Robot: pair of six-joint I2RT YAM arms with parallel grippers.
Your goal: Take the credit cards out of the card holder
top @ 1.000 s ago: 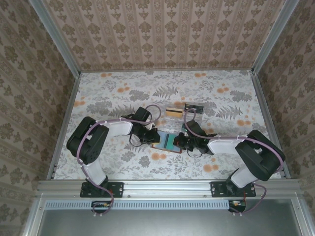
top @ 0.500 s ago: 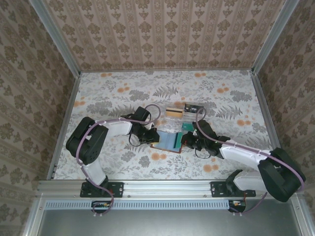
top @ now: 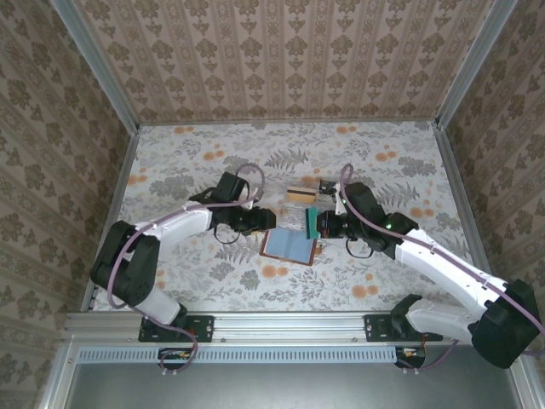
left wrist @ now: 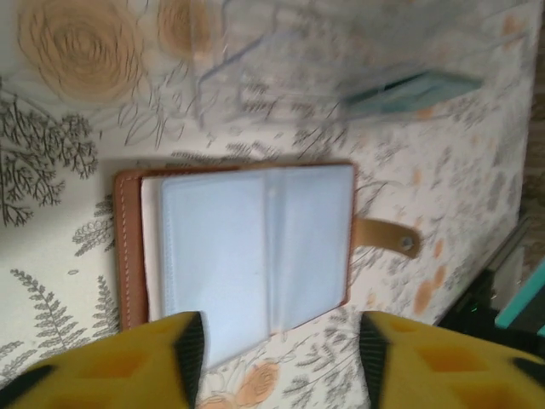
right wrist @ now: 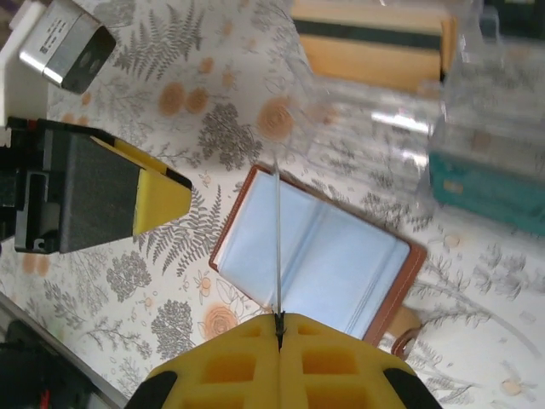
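Clamping a card (right wrist: 278,247) edgewise, right pincer (right wrist: 278,328) hangs beside card holder (right wrist: 341,256); left pincer (left wrist: 278,341) wide.

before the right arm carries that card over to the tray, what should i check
1. Right gripper shut on the card: ok, pinched edge-on.
2. Card free of the card holder: ok, held apart from it.
3. Card holder lying open and flat: ok.
4. Left gripper out of the path: ok, open, hovering at the holder's edge.
5. Free spot in the clear tray: cannot tell, glare and blur; a tan card already lies there.
6. Cards left in the holder's pockets: cannot tell.
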